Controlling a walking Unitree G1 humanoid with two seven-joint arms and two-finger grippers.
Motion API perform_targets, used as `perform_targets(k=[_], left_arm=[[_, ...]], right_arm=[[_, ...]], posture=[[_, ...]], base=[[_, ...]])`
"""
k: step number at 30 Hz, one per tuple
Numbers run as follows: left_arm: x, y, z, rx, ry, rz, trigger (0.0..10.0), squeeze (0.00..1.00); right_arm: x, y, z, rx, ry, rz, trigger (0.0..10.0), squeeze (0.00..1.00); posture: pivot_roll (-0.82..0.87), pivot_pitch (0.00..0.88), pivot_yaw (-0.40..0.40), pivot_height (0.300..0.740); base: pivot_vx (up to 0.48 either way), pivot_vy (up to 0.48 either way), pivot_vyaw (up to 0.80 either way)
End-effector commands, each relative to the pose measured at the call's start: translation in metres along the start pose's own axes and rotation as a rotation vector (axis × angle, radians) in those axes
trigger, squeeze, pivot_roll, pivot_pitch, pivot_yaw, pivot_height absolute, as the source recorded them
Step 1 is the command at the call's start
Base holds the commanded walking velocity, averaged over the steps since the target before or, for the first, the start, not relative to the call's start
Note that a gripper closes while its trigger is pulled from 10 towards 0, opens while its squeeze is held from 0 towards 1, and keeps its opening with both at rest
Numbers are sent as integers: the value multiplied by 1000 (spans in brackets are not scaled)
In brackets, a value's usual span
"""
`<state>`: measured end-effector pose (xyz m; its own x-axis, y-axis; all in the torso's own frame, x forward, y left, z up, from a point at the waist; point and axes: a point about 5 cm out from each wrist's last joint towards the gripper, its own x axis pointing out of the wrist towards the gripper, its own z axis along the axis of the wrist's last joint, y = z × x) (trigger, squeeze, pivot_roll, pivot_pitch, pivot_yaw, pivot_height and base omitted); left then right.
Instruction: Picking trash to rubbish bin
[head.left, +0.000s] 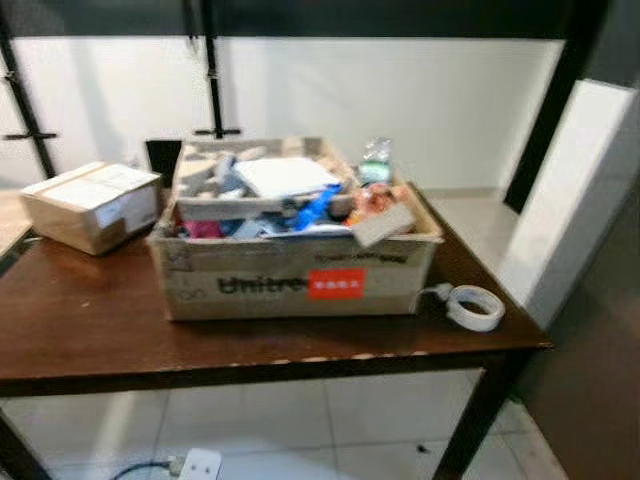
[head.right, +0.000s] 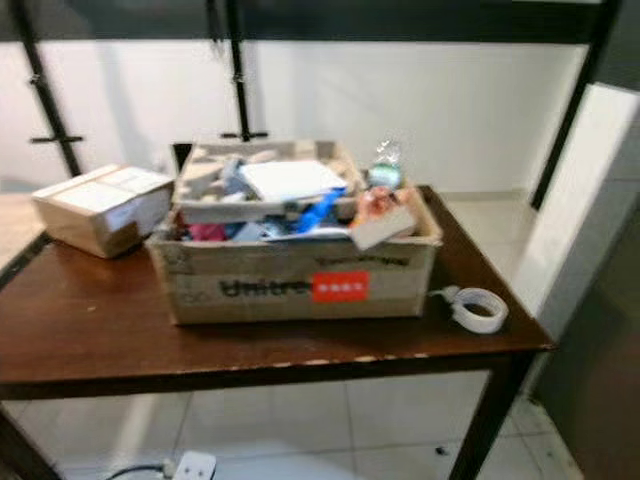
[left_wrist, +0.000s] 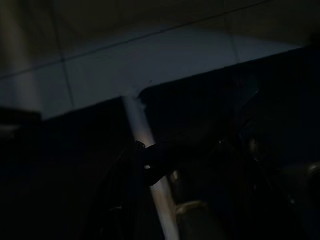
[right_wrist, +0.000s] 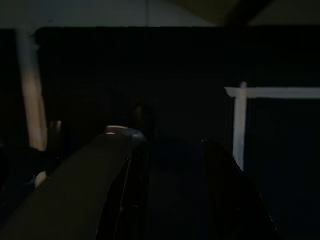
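A big cardboard box (head.left: 290, 275) printed with "Unitree" and a red label stands in the middle of a dark wooden table (head.left: 90, 330). It is heaped with trash: a white sheet (head.left: 285, 177), a blue scrap (head.left: 315, 210), orange wrappers (head.left: 375, 200) and grey card pieces. A crumpled clear plastic bottle (head.left: 376, 157) pokes up at its far right corner. In the dark right wrist view my right gripper (right_wrist: 175, 145) hangs open with nothing between its fingers. The left wrist view is very dark, with the left arm idle.
A small sealed cardboard box (head.left: 92, 205) sits at the table's left rear. A roll of white tape (head.left: 473, 306) lies near the right front corner. A power strip (head.left: 198, 465) lies on the tiled floor below. Black poles stand against the white wall behind.
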<state>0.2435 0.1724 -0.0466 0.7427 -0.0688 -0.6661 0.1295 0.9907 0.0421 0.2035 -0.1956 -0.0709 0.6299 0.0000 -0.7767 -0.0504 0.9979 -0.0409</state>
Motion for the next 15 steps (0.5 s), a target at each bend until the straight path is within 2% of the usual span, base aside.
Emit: perform_targets(k=[1, 15], left_arm=[[-2, 1, -8, -6, 26, 3, 10000, 0], [-2, 6, -8, 18, 34, 21, 10000, 0]], right_arm=[[-1, 5, -8, 4, 28, 14, 10000, 0], [1, 6, -2, 4, 14, 13, 10000, 0]], posture=[[-104, 122, -4, 740], [-96, 94, -12, 740]], base=[[0, 0, 0], [0, 0, 0]])
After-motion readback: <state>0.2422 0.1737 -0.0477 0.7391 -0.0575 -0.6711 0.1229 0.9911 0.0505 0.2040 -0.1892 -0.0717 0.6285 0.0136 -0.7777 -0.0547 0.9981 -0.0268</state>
